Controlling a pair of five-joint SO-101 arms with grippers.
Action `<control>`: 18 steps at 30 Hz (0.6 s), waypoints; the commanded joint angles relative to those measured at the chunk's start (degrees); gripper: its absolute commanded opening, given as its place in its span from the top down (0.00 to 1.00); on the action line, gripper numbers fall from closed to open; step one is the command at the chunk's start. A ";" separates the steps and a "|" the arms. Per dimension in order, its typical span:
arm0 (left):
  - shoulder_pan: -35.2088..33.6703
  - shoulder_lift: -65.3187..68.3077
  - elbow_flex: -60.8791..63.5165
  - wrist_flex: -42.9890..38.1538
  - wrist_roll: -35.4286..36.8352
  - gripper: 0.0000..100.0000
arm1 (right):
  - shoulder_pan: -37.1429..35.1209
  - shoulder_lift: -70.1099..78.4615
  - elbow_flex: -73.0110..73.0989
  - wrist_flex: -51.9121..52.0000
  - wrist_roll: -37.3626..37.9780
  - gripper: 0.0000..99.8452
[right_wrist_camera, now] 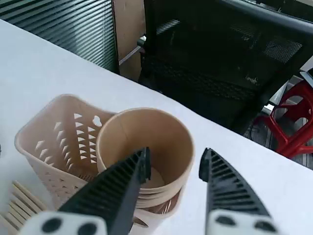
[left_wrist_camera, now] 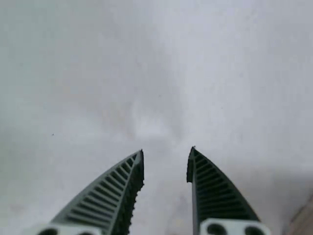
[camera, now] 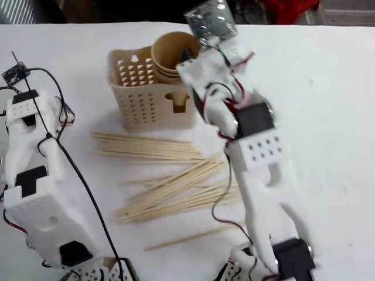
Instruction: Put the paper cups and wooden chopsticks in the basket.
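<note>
- We judge the paper cups (camera: 174,52) done: stacked in the basket (camera: 137,102).
- Wooden chopsticks (camera: 170,187) lie on the desk (camera: 328,88), all left.
- Right claw (right_wrist_camera: 176,152) and left claw (left_wrist_camera: 167,151) both spread, empty.

a white table (camera: 328,88) stands before a black mesh chair (right_wrist_camera: 210,58) and a red chair (camera: 290,9).

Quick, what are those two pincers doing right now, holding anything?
Left pincer: open, empty, above the table.
Right pincer: open, gripping nothing, over the paper cups in the basket.
</note>
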 commanded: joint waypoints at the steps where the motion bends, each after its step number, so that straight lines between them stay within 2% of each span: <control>1: 1.01 0.40 -0.18 -2.46 0.53 0.84 | 0.13 5.58 -2.81 -3.30 -0.18 0.82; 7: 1.01 1.10 -0.26 -3.43 0.53 0.84 | 2.42 11.38 -0.18 -3.56 -0.09 0.82; 15: 2.95 1.19 0.09 -3.43 0.44 0.84 | 2.95 11.56 8.88 -9.80 -0.09 0.82; 18: 2.95 1.27 0.00 -3.60 0.44 0.84 | 2.95 9.80 9.23 -8.84 0.00 0.82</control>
